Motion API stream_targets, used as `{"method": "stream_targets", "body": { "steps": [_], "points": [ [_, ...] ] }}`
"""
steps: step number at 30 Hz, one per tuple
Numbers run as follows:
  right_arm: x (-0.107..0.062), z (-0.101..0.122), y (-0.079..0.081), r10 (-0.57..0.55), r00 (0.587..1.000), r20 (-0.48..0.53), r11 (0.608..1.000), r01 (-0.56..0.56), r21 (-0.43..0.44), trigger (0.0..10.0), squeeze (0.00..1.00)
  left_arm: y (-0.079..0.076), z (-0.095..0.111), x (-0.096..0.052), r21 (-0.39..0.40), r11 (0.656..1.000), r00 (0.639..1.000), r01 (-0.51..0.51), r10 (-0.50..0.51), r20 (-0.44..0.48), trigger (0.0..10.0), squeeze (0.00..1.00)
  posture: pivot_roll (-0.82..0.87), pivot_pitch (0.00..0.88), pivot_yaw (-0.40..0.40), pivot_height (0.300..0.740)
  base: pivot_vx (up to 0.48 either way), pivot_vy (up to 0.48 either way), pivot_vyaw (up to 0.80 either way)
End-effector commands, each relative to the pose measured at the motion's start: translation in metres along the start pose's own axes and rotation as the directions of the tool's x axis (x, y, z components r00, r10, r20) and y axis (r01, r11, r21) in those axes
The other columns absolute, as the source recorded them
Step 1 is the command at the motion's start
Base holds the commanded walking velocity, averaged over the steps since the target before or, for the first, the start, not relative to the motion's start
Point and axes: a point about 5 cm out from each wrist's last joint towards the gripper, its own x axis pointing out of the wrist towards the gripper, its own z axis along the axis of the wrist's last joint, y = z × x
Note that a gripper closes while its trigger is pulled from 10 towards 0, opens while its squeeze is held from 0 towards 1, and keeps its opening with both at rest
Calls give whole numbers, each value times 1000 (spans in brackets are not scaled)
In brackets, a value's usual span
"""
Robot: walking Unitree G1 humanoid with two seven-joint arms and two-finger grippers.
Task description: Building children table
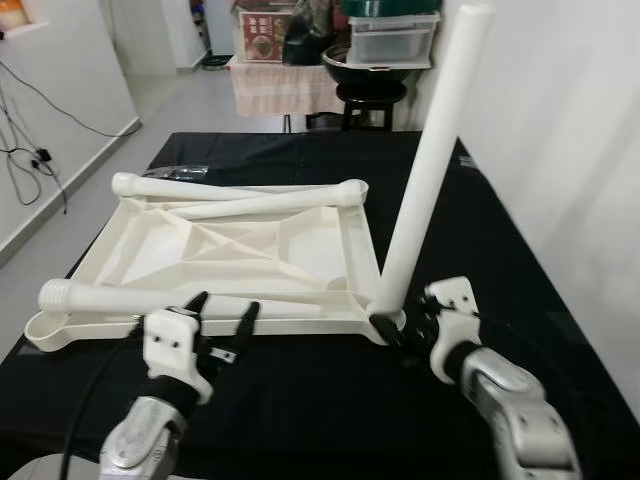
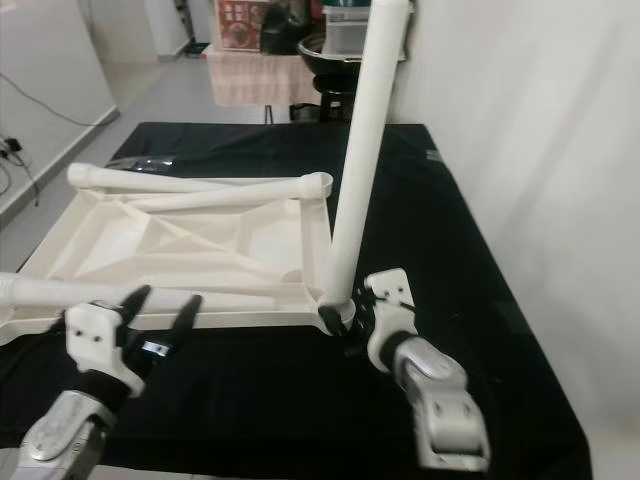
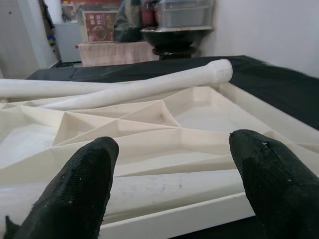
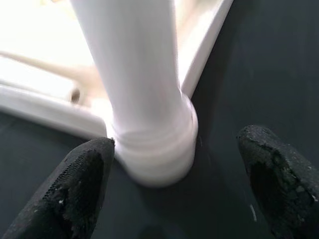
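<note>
A white table leg (image 4: 134,74) is standing upright in a round corner socket (image 4: 159,159) of a white tabletop frame (image 4: 209,35), which is lying on a black cloth (image 4: 259,64). The right gripper (image 4: 172,179) is facing the socket, its two black fingertips (image 4: 79,184) spreading wide on either side without touching it.

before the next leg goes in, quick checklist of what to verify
1. Upright leg in corner socket: stands, slightly tilted; full seating cannot tell.
2. Right gripper open around the leg base: ok.
3. Left gripper open, empty: ok.
4. Loose leg lying across tabletop by left gripper: ok.
5. Two more legs at the far edge: ok.
</note>
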Motion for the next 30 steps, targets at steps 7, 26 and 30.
{"method": "stream_targets", "body": {
  "steps": [7, 26, 30],
  "points": [
    [-17, -6, 21, 311, 950, -7, 949, -310, 50, 10000, 1000, 2, -12, -3, -104, 991, 995, -83, 77, -58, 10000, 0, -89, 0, 10, 740, 0, 0, 0],
    [-37, 4, 35, 653, 757, -36, 757, -653, -12, 10000, 0, 4, -30, -6, -24, 991, 975, -131, 125, -183, 10000, 0, -82, 0, 19, 740, 0, 53, 0],
    [-36, 8, 32, 686, 726, -50, 726, -688, -27, 10000, 0, 4, -31, -3, -8, 992, 975, -123, 119, -188, 10000, 0, -67, 0, 11, 740, 0, 480, 0]
  ]
}}
